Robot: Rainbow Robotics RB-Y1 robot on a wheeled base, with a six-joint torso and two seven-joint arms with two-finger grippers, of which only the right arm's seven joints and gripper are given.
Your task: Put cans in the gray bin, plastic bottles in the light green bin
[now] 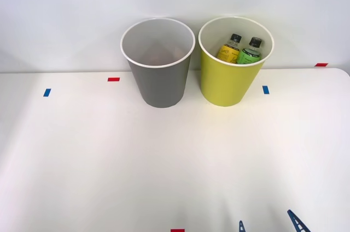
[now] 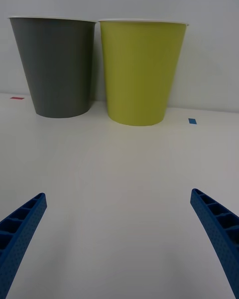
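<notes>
the right gripper (image 1: 269, 223) sits at the lower right of the front view, fingers spread wide and holding nothing, low over the bare table (image 1: 109, 161). well beyond it, upper centre, the gray bin (image 1: 158, 73) stands just beside the light green bin (image 1: 234, 73), which holds both plastic bottles (image 1: 240, 50) leaning inside. no can is visible on the table, so the likely risk is a needless reach that clips a bin and tips it.
</notes>
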